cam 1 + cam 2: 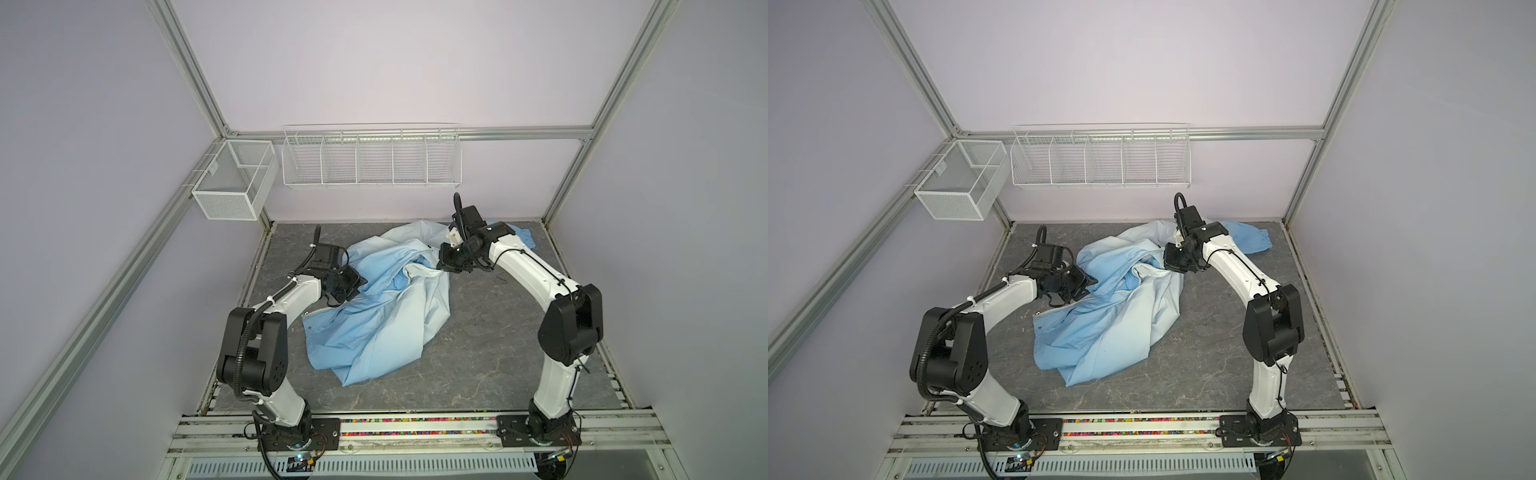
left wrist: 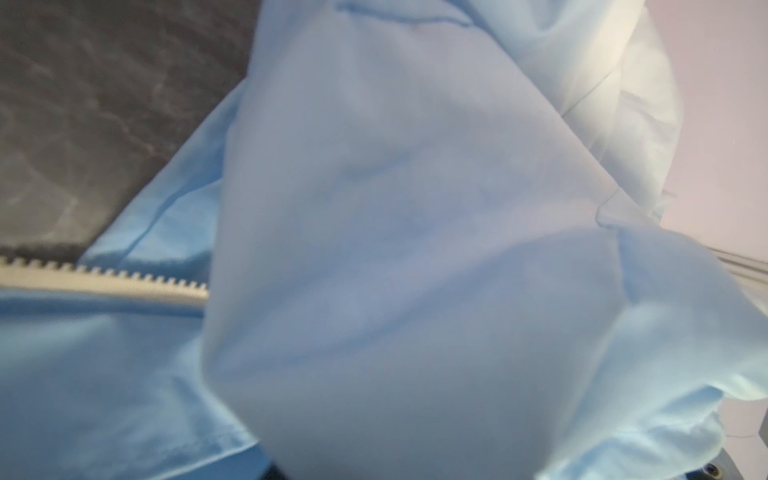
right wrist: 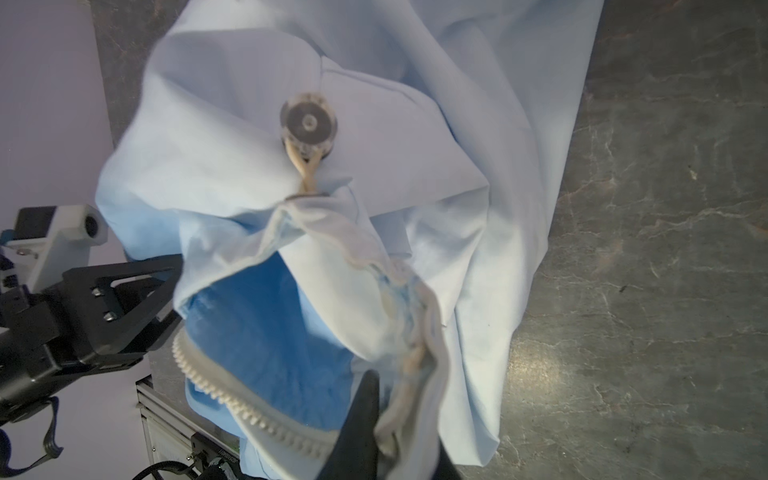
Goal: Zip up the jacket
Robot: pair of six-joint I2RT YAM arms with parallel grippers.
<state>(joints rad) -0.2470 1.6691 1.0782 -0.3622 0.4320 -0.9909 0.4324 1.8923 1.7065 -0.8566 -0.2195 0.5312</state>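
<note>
Inward, arched: left pincer (image 1: 358, 286) and right pincer (image 1: 439, 269) at the jacket (image 1: 386, 328)

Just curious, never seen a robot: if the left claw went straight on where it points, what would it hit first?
The jacket: the left gripper points into its bunched blue fabric, which fills the left wrist view. It probably touches it, though depth is unclear.

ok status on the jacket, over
left claw at jacket edge, grip unclear. right claw shut on jacket edge. zipper open, partly buried under folds.
</note>
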